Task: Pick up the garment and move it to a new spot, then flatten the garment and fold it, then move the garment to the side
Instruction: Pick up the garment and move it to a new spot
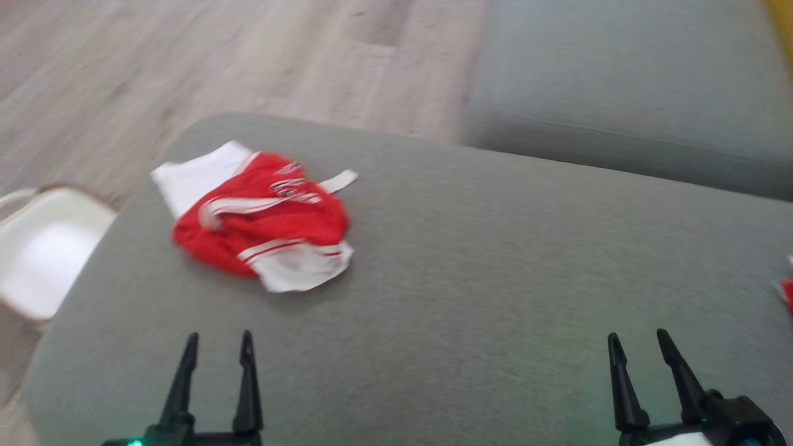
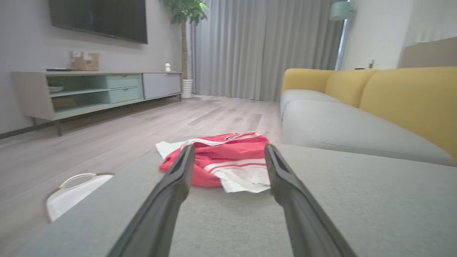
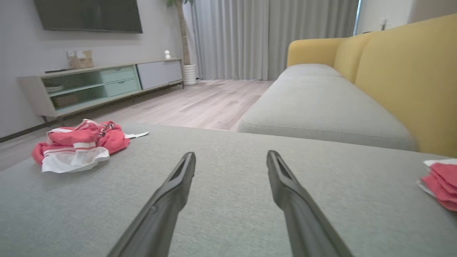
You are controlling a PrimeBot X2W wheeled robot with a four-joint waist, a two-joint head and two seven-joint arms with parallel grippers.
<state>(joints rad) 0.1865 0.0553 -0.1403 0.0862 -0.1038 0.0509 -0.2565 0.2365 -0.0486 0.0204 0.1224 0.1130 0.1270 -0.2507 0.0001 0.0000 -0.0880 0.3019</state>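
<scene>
Item 1. White container with a looped handle (image 1: pixel 43 248): stood on the wooden floor (image 1: pixel 186 62) at the far left, just beside the rounded corner of the grey cushion (image 1: pixel 464 279) I faced.

Item 2. The garment (image 1: pixel 260 217): lay crumpled on the left part of the grey cushion, near its far corner. It was ahead of my left gripper and apart from it. The red body was uppermost, with one white sleeve spread to the far left and another toward me. Red-and-white striped trim crossed the heap, and a white strip (image 1: pixel 339 181) poked out on its right. The lettering was too blurred to read.

Item 3. My left gripper (image 1: pixel 220 337): sat low over the near side of the cushion, its two dark fingers spread wide and empty. In my left wrist view the garment lay beyond the fingertips, framed by them and untouched.

Item 4. My right gripper (image 1: pixel 638 336): was also low over the near side, fingers likewise parted and empty, with bare grey fabric ahead.

Item 5. Grey sofa seat (image 1: pixel 619 93) with a yellow back (image 3: pixel 410 71): stood beyond the cushion, to the right.

Item 6. Second red-and-white folded cloth (image 1: pixel 788 291): lay at the cushion's right edge, well apart from the garment.
</scene>
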